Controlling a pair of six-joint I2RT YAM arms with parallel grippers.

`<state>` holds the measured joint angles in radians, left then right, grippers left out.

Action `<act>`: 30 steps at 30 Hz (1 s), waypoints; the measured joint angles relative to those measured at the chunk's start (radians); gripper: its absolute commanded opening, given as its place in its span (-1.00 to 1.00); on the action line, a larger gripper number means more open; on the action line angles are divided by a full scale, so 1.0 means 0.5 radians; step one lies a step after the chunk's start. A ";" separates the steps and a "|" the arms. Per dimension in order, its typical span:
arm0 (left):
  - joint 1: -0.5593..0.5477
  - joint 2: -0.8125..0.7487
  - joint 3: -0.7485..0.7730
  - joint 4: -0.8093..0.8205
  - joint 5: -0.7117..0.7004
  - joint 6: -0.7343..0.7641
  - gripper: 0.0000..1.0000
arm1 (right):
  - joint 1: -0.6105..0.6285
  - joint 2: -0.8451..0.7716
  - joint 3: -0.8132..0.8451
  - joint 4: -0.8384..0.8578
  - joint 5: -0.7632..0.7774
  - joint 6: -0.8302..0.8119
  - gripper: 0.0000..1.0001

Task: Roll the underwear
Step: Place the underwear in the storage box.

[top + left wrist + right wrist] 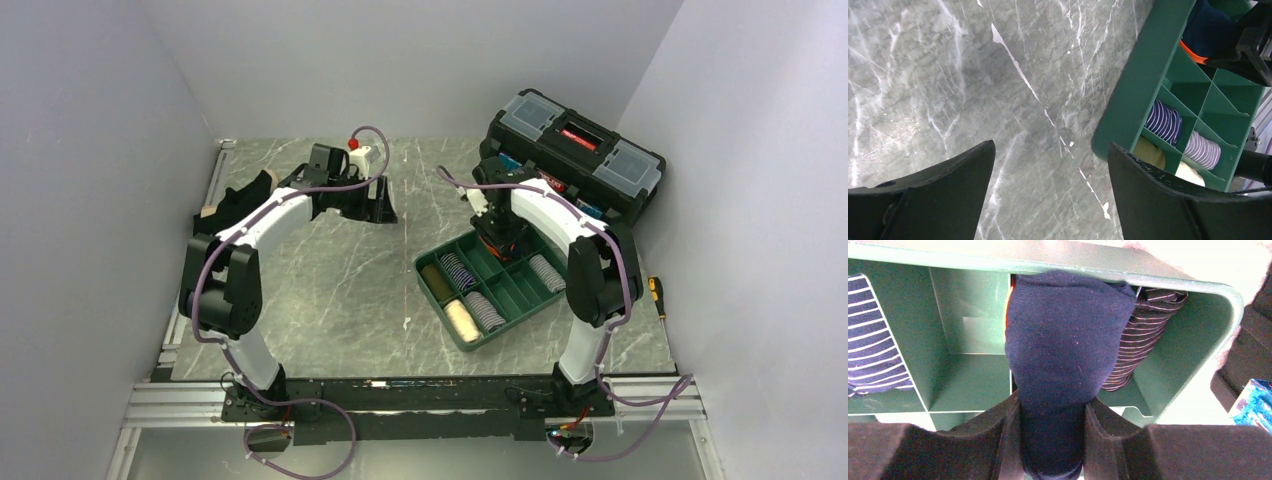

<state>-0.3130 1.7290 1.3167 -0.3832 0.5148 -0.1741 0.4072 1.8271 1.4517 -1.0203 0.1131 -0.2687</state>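
A rolled dark navy underwear (pixel 1068 340) with an orange edge (pixel 1193 52) sits pinched between the fingers of my right gripper (pixel 1053 410), which is shut on it. The roll hangs over a back compartment of the green tray (pixel 1193 355), between a navy white-striped roll (pixel 873 340) and a dark thin-striped roll (pixel 1138 335). In the top view the right gripper (pixel 503 240) is over the tray's far side. My left gripper (pixel 380 205) stands open and holds nothing, above bare marble left of the tray (pixel 1138 85).
Several rolled pieces fill the tray's near compartments: olive (pixel 434 280), cream (pixel 461 318) and striped ones (pixel 484 310). A black toolbox (pixel 575 150) stands behind the tray at the back right. A screwdriver (pixel 655 295) lies by the right wall. Walls enclose the table on three sides.
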 measured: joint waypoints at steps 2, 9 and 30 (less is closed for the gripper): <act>0.000 0.018 -0.001 0.004 0.017 -0.015 0.74 | 0.005 0.001 0.000 -0.001 -0.003 0.000 -1.00; 0.000 0.037 -0.035 0.008 0.025 -0.031 0.74 | 0.006 0.043 0.000 0.005 -0.008 0.001 -1.00; 0.000 0.032 -0.040 0.002 0.022 -0.006 0.75 | -0.057 -0.026 -0.411 0.457 -0.140 -0.003 -0.94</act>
<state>-0.3130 1.7451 1.2964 -0.3824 0.5259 -0.1772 0.3786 1.8141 1.2461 -0.7918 0.0429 -0.2703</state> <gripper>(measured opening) 0.873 0.371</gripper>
